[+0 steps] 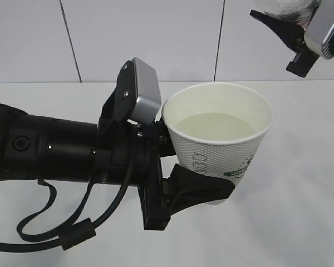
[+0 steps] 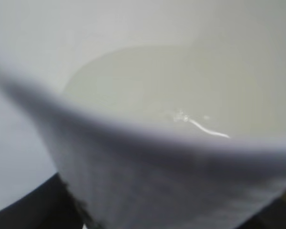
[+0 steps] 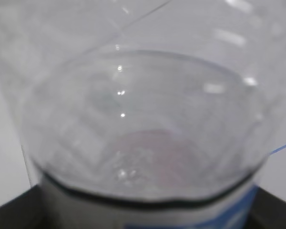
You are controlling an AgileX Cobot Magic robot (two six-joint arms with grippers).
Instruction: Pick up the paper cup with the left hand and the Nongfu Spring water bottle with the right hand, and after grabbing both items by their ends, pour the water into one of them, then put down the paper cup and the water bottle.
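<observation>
The paper cup (image 1: 222,150), white and dimpled with green print, is held in the air above the white table, upright with a slight tilt. My left gripper (image 1: 195,167) is shut on its lower wall from the left. Pale water (image 1: 214,127) fills much of the cup. In the left wrist view the cup's wall (image 2: 157,181) and the water (image 2: 157,86) fill the frame. At the top right my right gripper (image 1: 274,40) holds the clear Nongfu Spring water bottle (image 1: 292,6), mostly cut off by the frame edge. The bottle (image 3: 143,119) fills the right wrist view, held between dark fingers (image 3: 9,214).
The white table (image 1: 300,211) stretches under both arms, with a pale panelled wall (image 1: 156,39) behind it. A black cable (image 1: 55,233) loops below the left arm, close to the table.
</observation>
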